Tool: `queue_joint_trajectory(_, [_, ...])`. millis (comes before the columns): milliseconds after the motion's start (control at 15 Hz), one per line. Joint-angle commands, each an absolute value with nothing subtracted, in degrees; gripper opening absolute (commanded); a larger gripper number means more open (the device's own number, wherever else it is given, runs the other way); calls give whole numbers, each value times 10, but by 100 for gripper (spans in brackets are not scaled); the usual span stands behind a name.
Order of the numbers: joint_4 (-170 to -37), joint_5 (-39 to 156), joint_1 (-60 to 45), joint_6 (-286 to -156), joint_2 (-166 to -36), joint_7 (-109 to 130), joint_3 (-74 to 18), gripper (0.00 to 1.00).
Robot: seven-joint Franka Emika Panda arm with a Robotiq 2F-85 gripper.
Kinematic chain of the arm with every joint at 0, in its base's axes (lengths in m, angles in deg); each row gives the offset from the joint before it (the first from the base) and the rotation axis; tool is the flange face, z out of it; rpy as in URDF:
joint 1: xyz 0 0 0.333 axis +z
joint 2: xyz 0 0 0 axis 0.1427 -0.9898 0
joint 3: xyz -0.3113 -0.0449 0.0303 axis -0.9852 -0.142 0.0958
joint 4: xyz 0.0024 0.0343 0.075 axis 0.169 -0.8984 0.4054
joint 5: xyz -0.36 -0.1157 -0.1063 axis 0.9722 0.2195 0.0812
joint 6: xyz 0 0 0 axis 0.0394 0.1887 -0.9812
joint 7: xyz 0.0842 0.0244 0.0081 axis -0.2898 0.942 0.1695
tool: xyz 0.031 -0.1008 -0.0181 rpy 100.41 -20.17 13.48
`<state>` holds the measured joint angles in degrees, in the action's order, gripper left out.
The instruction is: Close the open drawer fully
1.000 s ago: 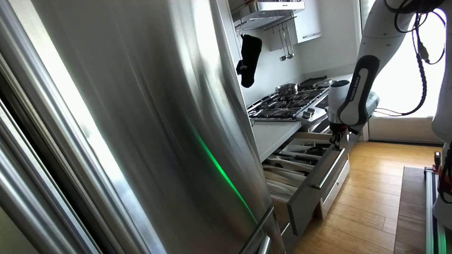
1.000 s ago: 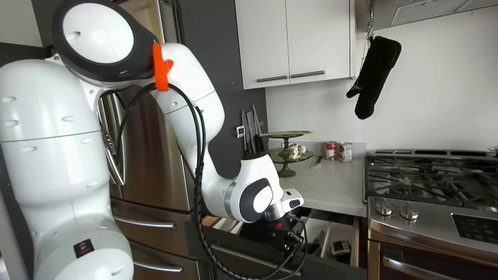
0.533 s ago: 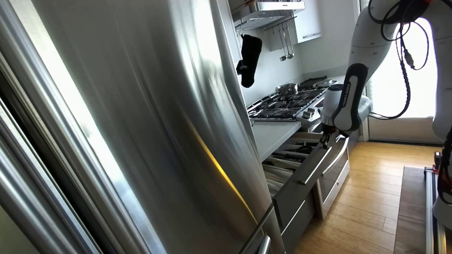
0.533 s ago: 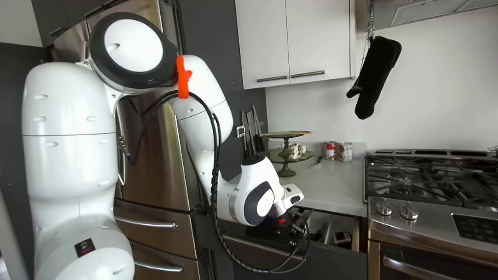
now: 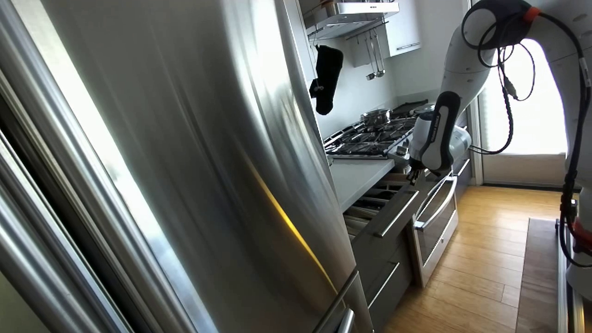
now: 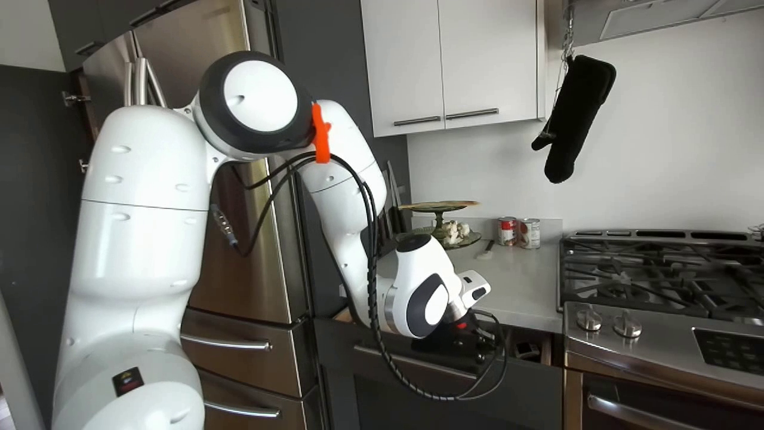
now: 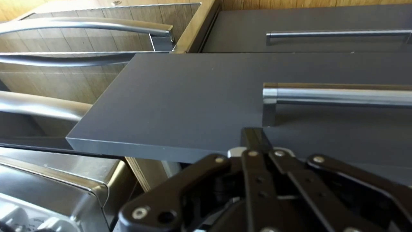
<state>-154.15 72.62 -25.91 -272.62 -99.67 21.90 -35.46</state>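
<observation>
At part-open drawer (image 7: 222, 103), closed jaws.

the drawer (image 5: 391, 235) is partly open, jutting past the front edge of the counter (image 6: 519, 286) and sitting lower than its top. its flat grey front panel (image 7: 180, 106) stands upright, with one end (image 6: 534, 382) below the counter's front corner at the right in an exterior view. a long metallic bar handle (image 7: 341, 95) runs level across it, stopping short of that end. behind the panel show a pale wooden side wall (image 7: 151, 170) and a strip of the inside.
</observation>
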Motion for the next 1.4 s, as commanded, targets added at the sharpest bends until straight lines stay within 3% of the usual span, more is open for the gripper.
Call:
queue_joint_trajectory(0, [-1498, 723, -303, -2737, -1038, 223, -306, 0])
queue_joint_trajectory(533, [-1500, 726, -302, -2727, -1030, 219, -305, 0])
queue_joint_trajectory(1333, [-1378, 676, -308, -2811, -1168, 232, -307, 0])
